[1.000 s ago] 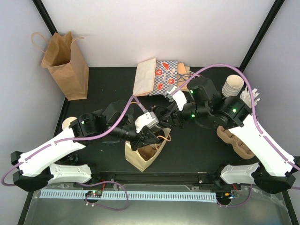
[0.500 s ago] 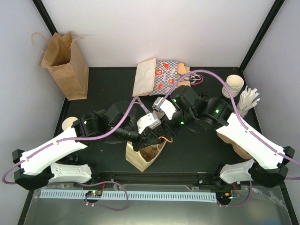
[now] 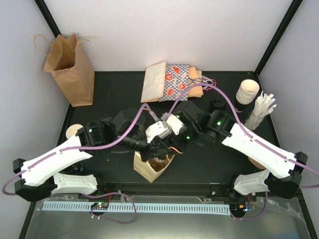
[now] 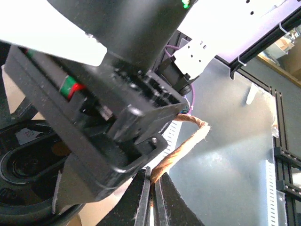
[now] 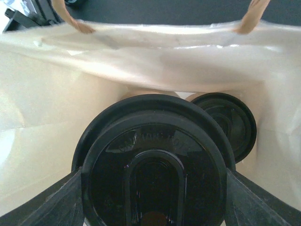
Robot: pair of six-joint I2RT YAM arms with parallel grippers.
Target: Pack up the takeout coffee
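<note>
The left gripper (image 4: 151, 188) is clenched on the twisted handle (image 4: 181, 148) of the cream paper bag (image 5: 141, 61). The right gripper (image 5: 155, 200) grasps a black-lidded coffee cup (image 5: 153, 155) inside the bag's mouth (a second lidded cup (image 5: 230, 122) sits just beside it, also within the bag).

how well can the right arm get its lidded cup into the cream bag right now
Probably yes. The left gripper, shut on the handle, holds the cream bag open; the right gripper has its lidded cup at the mouth, and the second lidded cup inside sits off to one side.
</note>
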